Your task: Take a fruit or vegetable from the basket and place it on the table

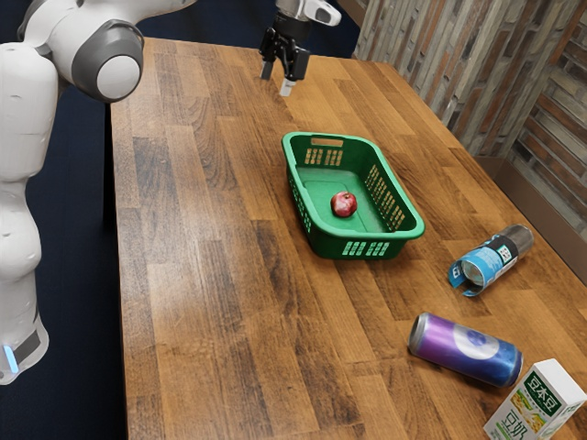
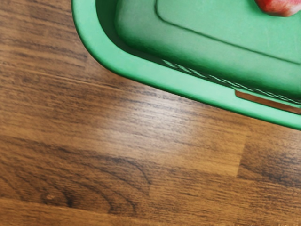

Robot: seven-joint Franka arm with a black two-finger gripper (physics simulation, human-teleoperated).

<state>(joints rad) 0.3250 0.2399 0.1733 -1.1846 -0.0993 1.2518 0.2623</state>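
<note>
Wood-plank table [image 1: 211, 302]: green basket [image 1: 367, 236]; red apple [image 1: 344, 204] inside, walls surrounding it. Gripper [image 1: 277, 80], spread, at basket's eleven o'clock. Exterior view adds blue-labelled container [image 1: 492, 261] at four, purple-blue can [image 1: 466, 349] and carton [image 1: 536, 404] toward five.

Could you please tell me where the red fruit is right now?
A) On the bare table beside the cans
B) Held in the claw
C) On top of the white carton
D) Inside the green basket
D: the red fruit lies on the floor of the green basket, while the claw hangs open above the table, away from it.
</note>
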